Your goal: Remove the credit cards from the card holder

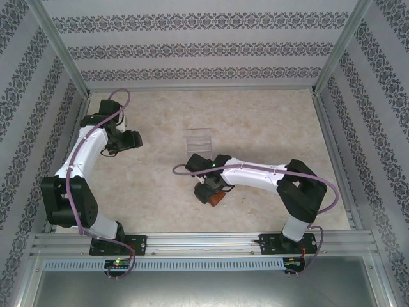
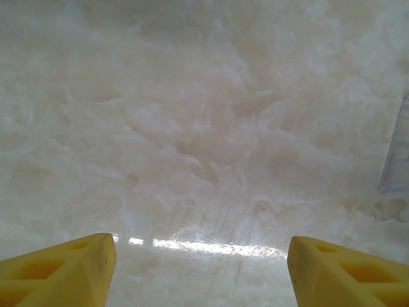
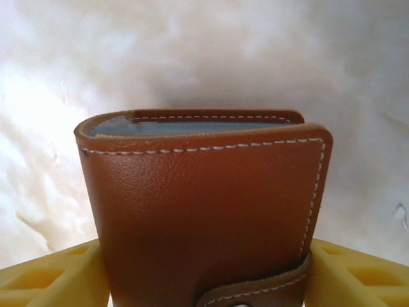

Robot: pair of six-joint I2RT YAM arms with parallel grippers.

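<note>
Item 1, near edge: 2 arm bases [image 1: 115,243] bolted to the metal rail [image 1: 204,242] at the front of the pale marbled table [image 1: 268,128]. Item 2, a little farther in, right of centre: right gripper [image 1: 208,188], reached leftward and low over the table, jaws closed on the card holder [image 1: 218,198]. In the right wrist view the right gripper [image 3: 204,256] has 1 yellow finger [image 3: 45,278] against each side edge of the card holder [image 3: 204,211], which is reddish-brown leather with white stitching and folded shut. Its closing tab [image 3: 255,295] is fastened across the lower front and a strip of grey-blue inner pocket [image 3: 192,126] shows along the top edge. Whether it rests on the table or is lifted cannot be told. Item 3, farther back at the left: left gripper [image 1: 132,141], jaws open. In the left wrist view the left gripper [image 2: 199,249] has its 2 yellow fingers [image 2: 64,272] spread wide with bare table between them. Item 4, mid-table, beyond the right gripper: 1 clear tray [image 1: 199,139], its edge also at the right margin of the left wrist view [image 2: 396,150]. Item 5, rear: patterned wall panels [image 1: 192,51].
</note>
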